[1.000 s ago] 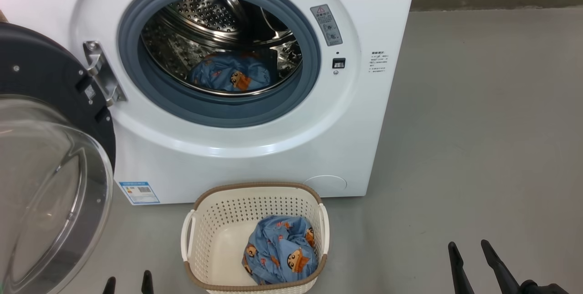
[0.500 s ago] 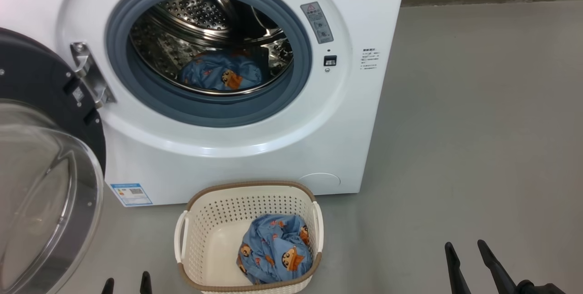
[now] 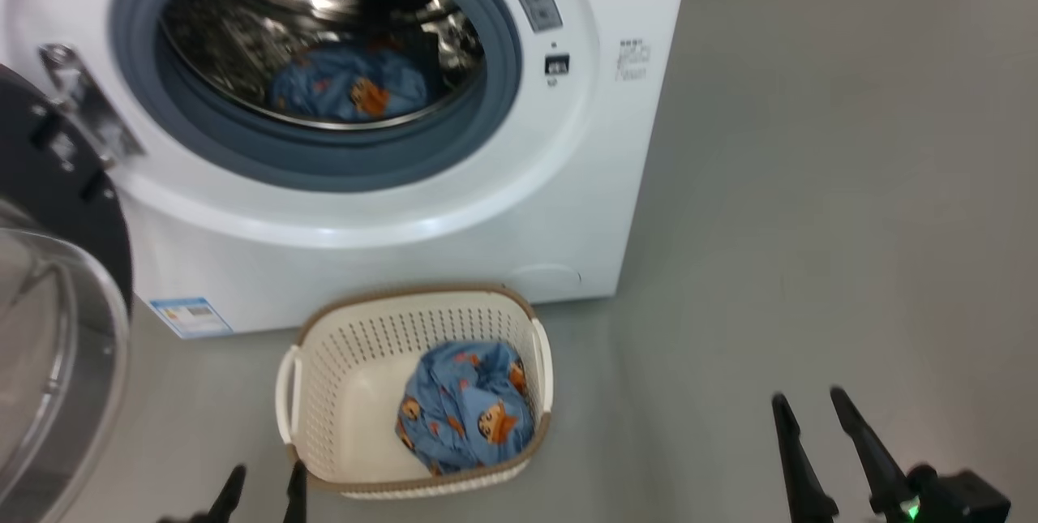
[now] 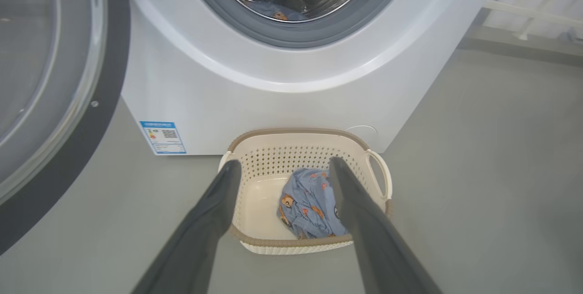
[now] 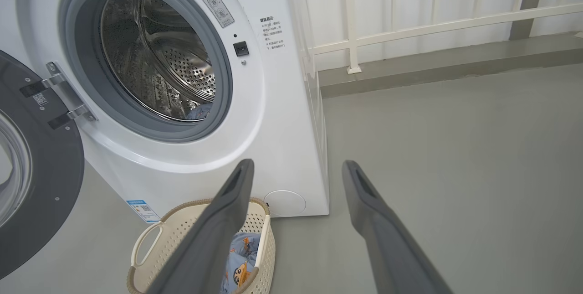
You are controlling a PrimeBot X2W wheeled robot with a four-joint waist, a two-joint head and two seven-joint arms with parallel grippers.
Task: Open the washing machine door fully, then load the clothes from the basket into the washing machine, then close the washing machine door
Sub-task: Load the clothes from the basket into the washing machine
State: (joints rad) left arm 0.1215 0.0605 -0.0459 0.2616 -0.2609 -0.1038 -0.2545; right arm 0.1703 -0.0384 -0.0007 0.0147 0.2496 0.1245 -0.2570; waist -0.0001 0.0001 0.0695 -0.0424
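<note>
Blue garment (image 3: 466, 413) bunched in basket (image 3: 365, 345), lower centre. Second garment (image 3: 349, 85) inside washing machine (image 3: 389, 255), upper left. Door (image 3: 81, 215) swung open, far left. Left end effector (image 3: 268, 470) and right end effector (image 3: 807, 395) at bottom edge, both spread, holding nothing.

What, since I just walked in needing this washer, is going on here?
A robot is loading laundry. The washing machine door stands open at the left. One blue garment lies inside the washing machine; a second garment sits in the basket on the floor before it. The left end effector and right end effector hover open and empty either side of the basket.
</note>
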